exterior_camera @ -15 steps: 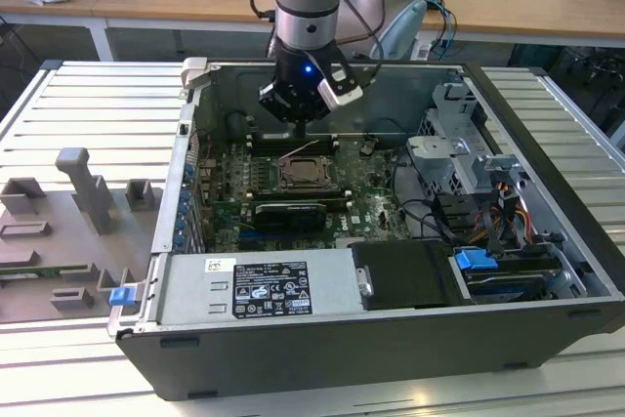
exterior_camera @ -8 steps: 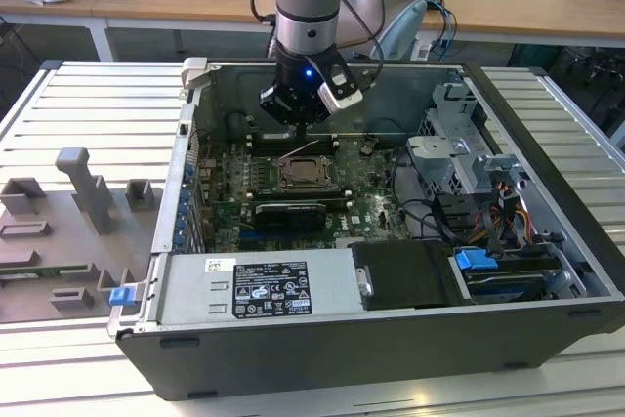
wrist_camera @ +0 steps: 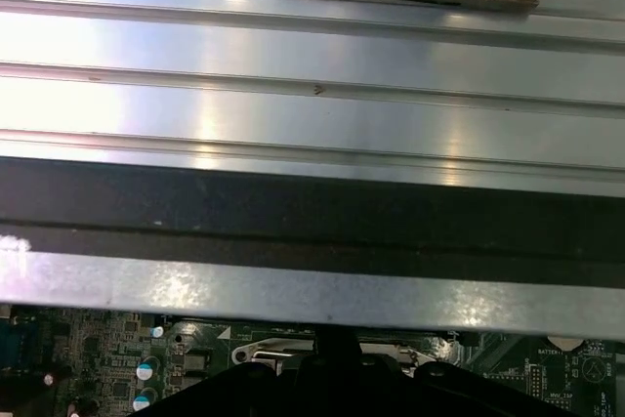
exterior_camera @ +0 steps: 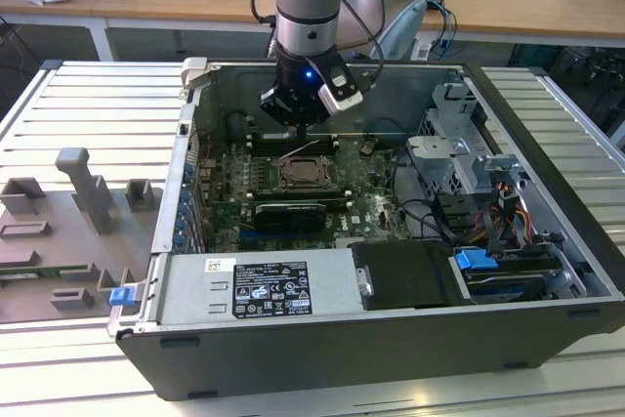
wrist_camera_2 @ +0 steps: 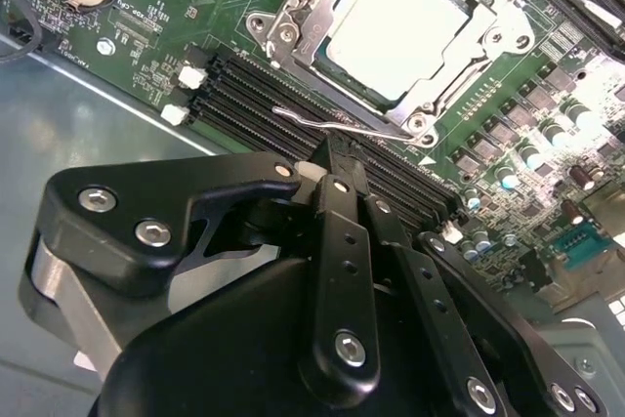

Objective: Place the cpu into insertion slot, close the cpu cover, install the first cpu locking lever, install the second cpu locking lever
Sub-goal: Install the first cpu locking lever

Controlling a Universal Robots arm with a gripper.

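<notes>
The cpu (wrist_camera_2: pixel 395 26) lies flat in the insertion slot (exterior_camera: pixel 307 175) on the green board, its pale metal face up. The cpu cover (wrist_camera_2: pixel 298 26) is folded down around it as a silver frame. A thin wire locking lever (wrist_camera_2: pixel 322 122) sticks out beside the socket, over the memory slots. My gripper (wrist_camera_2: pixel 337 158) hangs just above the socket's edge with its black fingers (wrist_camera_2: pixel 342 241) shut together, the tips right at that lever. In the exterior view the gripper (exterior_camera: pixel 303 132) is inside the open case, over the far side of the socket.
Black memory slots (wrist_camera_2: pixel 283 95) run beside the socket, and a graphics card (exterior_camera: pixel 288 214) lies nearer the power supply (exterior_camera: pixel 254 285). A drive cage (exterior_camera: pixel 459 158) and cables fill the exterior view's right. The case wall (wrist_camera: pixel 312 212) stands close behind the gripper. A grey fixture (exterior_camera: pixel 83 192) stands outside the case.
</notes>
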